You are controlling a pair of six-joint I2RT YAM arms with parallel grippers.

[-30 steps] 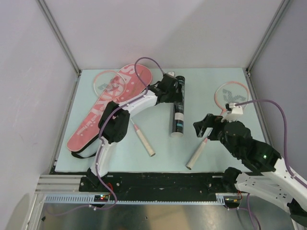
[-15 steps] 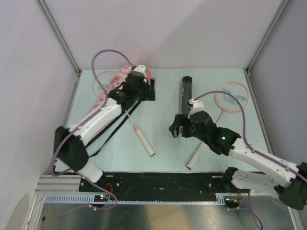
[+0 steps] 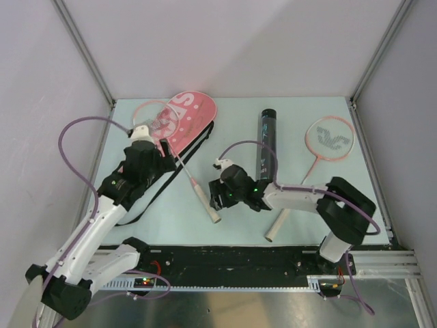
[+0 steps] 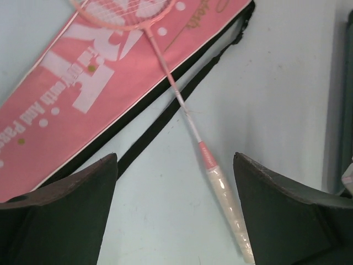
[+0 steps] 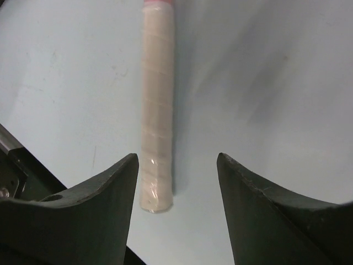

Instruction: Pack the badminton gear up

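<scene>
The pink racket case with white lettering lies at the far left, its black strap trailing off it. One pink racket's head rests on the case, and its white handle points toward the near edge. My left gripper hovers open above the strap and shaft, holding nothing. My right gripper is open low over that handle's end, which lies just inside its left finger. The black tube lies in the middle. A second racket lies at the right.
The second racket's handle ends near the table's front edge, close under my right arm. Frame posts and grey walls close in the table at the back and sides. The black base rail runs along the front.
My left arm has drawn back from the tube to the near left, over the case strap. My right arm has swung left to the first racket's handle, with its jaws narrowing.
</scene>
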